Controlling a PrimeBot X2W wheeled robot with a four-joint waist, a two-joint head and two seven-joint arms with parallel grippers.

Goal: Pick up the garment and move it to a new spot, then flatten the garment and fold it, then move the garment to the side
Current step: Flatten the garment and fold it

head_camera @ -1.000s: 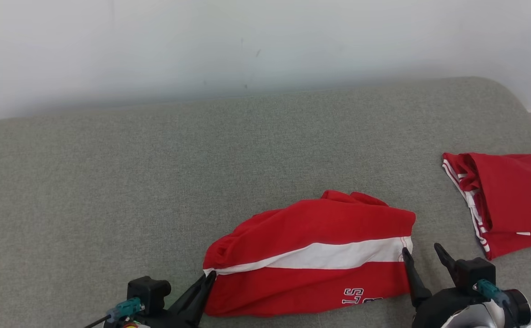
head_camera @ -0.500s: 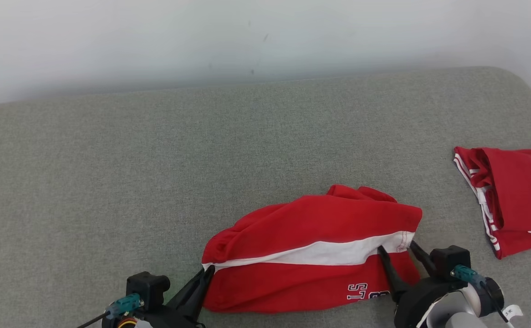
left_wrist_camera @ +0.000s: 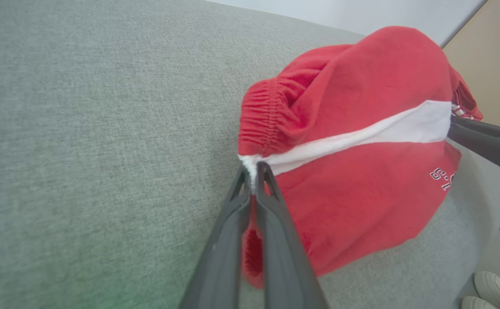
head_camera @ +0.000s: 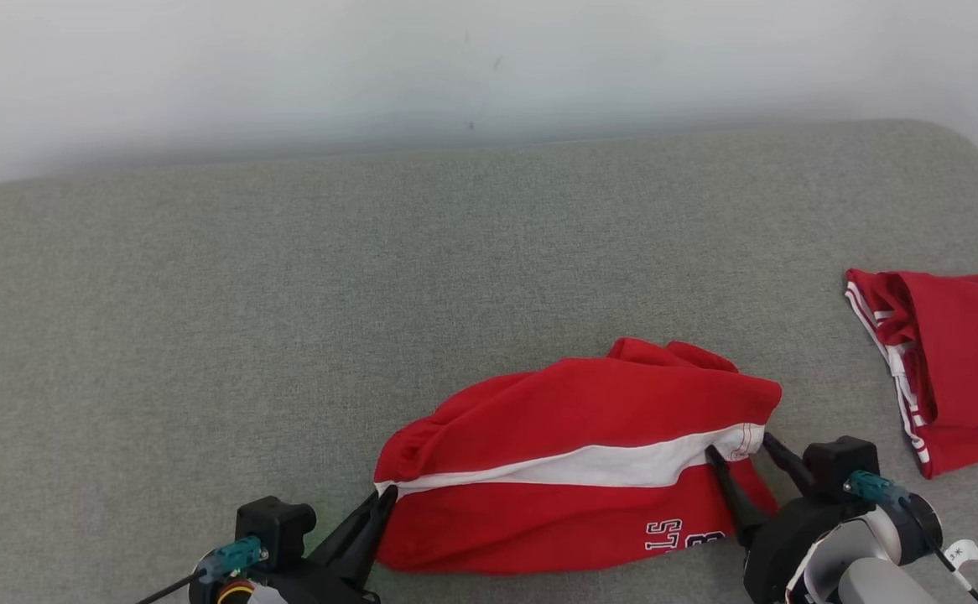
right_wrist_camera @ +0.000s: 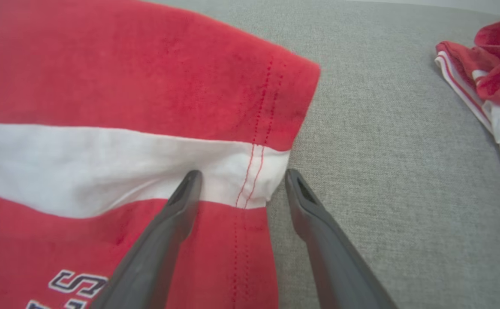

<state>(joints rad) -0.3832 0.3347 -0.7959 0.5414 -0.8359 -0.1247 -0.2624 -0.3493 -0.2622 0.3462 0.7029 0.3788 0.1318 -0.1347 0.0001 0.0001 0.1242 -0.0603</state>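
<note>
The garment [head_camera: 573,453] is a pair of red shorts with a white side stripe and dark lettering, lying bunched near the front of the grey cushion. My left gripper [head_camera: 385,498] is shut on the waistband end of the white stripe [left_wrist_camera: 252,165]. At the hem end my right gripper [head_camera: 741,447] stands open, one finger [right_wrist_camera: 181,197] over the cloth and the other on the cushion side, the white hem corner [right_wrist_camera: 267,180] between them. In the left wrist view the garment [left_wrist_camera: 361,141] bulges upward, with the right gripper's fingers [left_wrist_camera: 477,137] at its far end.
A second red garment with white trim [head_camera: 950,361] lies at the right edge of the grey cushion [head_camera: 288,294]; it shows at the upper right in the right wrist view [right_wrist_camera: 490,77]. A pale wall runs behind. Shoes [left_wrist_camera: 488,285] stand on the floor at the cushion's side.
The head camera has shifted. My right gripper has moved in onto the hem end, its open fingers now straddling the white stripe's corner. The left gripper keeps its hold.
</note>
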